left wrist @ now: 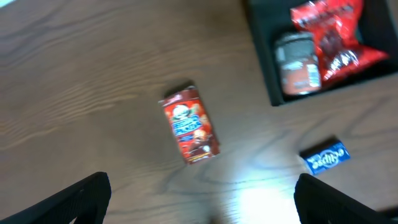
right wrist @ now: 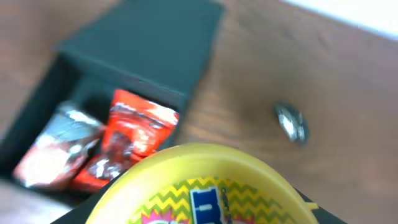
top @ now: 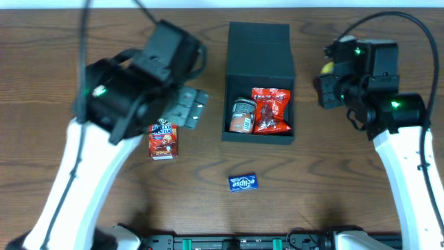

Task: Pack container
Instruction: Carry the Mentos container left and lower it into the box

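1 yellow tub [right wrist: 199, 186] grasped by right tool [top: 327, 78], left tool [left wrist: 202, 199] released, 1 container [top: 258, 136] holding 2 snacks [top: 270, 110], 2 packs [top: 164, 139] outside

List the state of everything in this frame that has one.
container, open, lid folded back, partly filled
can, inside container
red pouch, inside container, beside can
red carton, lying on table, not packed
blue gum pack, lying on table, not packed
yellow tub, held in right hand
left hand, open, empty, above red carton
right hand, closed on yellow tub
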Available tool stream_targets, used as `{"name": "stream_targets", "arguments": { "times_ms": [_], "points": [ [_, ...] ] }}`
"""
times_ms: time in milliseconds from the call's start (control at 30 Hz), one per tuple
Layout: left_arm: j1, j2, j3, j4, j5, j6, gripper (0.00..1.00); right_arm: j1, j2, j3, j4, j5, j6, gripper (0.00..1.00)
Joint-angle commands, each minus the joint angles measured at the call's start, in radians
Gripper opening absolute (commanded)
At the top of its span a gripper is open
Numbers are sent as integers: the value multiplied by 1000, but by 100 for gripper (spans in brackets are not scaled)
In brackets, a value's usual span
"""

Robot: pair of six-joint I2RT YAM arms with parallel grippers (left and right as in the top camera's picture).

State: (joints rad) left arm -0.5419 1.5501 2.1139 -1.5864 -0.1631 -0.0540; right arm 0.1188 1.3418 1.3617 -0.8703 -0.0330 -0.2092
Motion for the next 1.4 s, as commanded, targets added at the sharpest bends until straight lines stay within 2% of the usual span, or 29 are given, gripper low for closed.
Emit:
{"name": "stream_targets", "arguments": {
  "times_ms": [0, 100, 333, 567, 667, 900, 1367],
  "points": [
    [39, -87, -3, -15, -42, -56, 95, 69, 17, 100, -38, -51, -262, 1],
    [74, -134, -3, -40, -42, -66, 95, 123, 85, 192, -103, -192, -457, 1],
    [86, -156, -3, -103, -40, -66, 95, 167, 351, 448, -214, -280, -572, 1],
    [86, -156, -4, -103, -23, -66, 95, 195, 792, 872, -545, -235, -717, 1],
    [86, -155, -4, -103, -21, -66, 95, 216, 947, 1021, -645, -216, -723, 1],
    [86, -155, -4, -103, -21, -66, 95, 288, 1065, 1050, -741, -60, -747, 1],
    [85, -155, -5, -103, -5, -66, 95, 350, 1072, 1050, -691, 138, -844, 1]
  ]
}}
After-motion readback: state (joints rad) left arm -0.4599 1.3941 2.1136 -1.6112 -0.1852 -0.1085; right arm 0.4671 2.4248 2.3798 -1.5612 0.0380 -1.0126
